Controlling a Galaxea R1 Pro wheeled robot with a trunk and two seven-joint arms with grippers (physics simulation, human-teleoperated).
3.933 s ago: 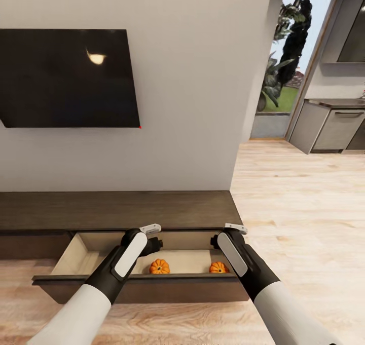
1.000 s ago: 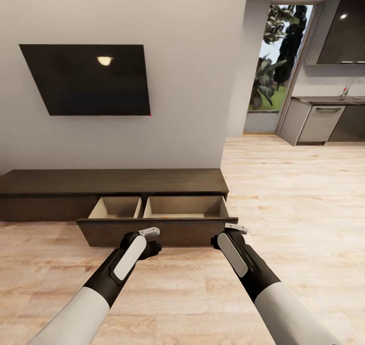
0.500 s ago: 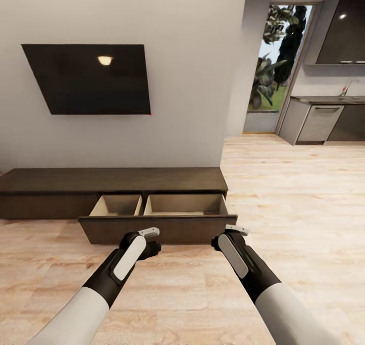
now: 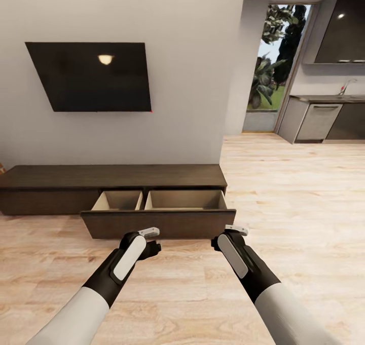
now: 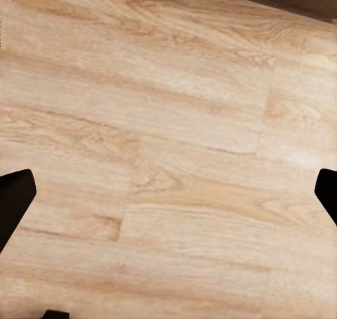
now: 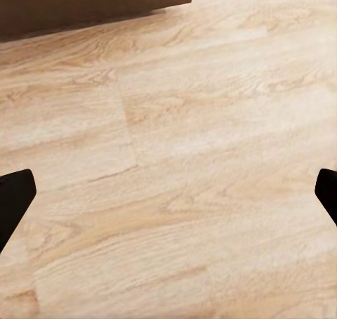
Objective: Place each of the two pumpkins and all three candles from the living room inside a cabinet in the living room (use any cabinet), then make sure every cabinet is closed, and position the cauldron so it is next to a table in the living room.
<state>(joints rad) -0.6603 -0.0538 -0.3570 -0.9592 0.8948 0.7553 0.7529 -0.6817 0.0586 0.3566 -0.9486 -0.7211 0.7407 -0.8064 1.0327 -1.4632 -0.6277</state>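
Dark brown wood makes up the long, low cabinet (image 4: 114, 179) standing against the pale wall beneath a flat black wall-mounted television (image 4: 91, 76), and its wide drawer (image 4: 158, 214) at the right end is pulled out over the light oak plank floor (image 4: 304, 203). Pale wood lines the drawer's two compartments (from the head camera's angle only their upper inner walls show, so I cannot tell what lies inside). Both black-and-white arms reach forward over bare floor just short of the drawer front, apart from it. The left gripper (image 4: 152, 239) hangs before the drawer's left half, and in its wrist view its two dark fingertips (image 5: 14, 199) sit wide apart at opposite edges with nothing but floorboards between them, so its claw is spread and empty. The right gripper (image 4: 234, 229) hangs below the drawer's right corner; its wrist view likewise shows the fingertips (image 6: 12, 196) far apart over planks, empty, with the drawer's dark front at one edge. Beyond the wall's end, a glazed doorway (image 4: 276, 66) with greenery outside and grey kitchen units (image 4: 319, 122) are visible.
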